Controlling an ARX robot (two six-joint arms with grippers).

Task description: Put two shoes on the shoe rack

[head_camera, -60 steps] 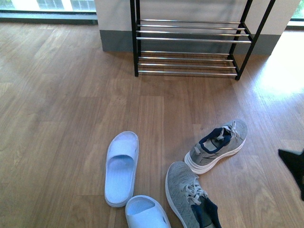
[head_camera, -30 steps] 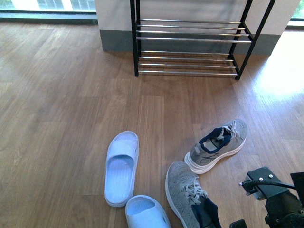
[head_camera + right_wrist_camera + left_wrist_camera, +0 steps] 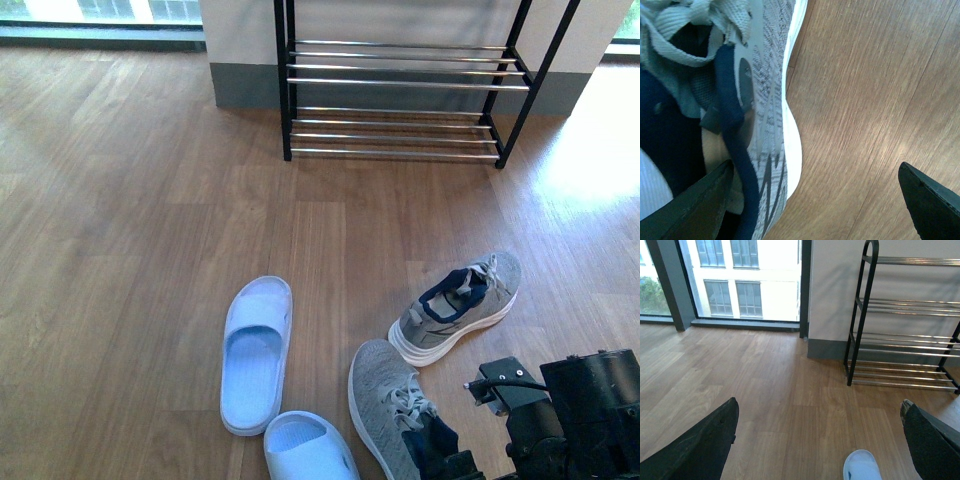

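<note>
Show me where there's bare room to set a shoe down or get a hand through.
Both visible tiers of the shoe rack are bare. The floor between it and the shoes is open, as is the floor left of the far slide. Crowded near the robot: near slide, far sneaker, near sneaker with the right gripper at it.

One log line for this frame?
stage: pre-grasp | right claw open above near sneaker | left claw open over floor | rack: no shoes seen
</note>
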